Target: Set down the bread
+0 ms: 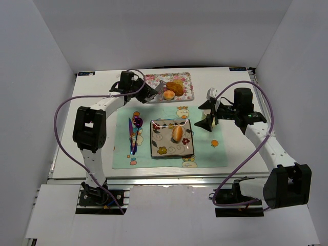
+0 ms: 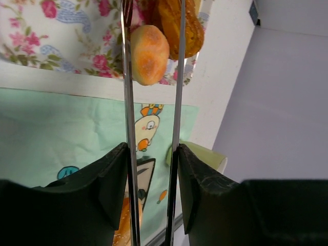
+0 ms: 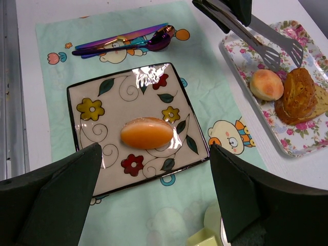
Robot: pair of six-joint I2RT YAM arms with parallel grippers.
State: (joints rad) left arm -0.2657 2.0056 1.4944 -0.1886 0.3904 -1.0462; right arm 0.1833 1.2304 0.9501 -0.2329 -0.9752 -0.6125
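My left gripper (image 1: 148, 93) (image 2: 152, 154) is shut on metal tongs (image 1: 158, 88) (image 2: 178, 77) (image 3: 259, 37). The tong tips hang over the left part of the floral tray (image 1: 187, 78) (image 3: 241, 64), just by a round bun (image 1: 168, 95) (image 2: 148, 54) (image 3: 266, 84). I cannot tell whether they touch the bun. A brown pastry (image 1: 177, 88) (image 3: 300, 95) lies beside the bun. An oval bread (image 1: 177, 133) (image 3: 147, 132) lies on the square flowered plate (image 1: 160, 148) (image 3: 89, 110). My right gripper (image 1: 207, 117) (image 3: 155, 148) is open and empty, right of the plate.
A green placemat (image 1: 123, 154) (image 3: 66, 31) lies under the plate. Iridescent cutlery (image 1: 134, 134) (image 3: 123, 41) lies left of the plate. A pale green object (image 3: 207, 237) sits under my right gripper. White walls enclose the table on three sides.
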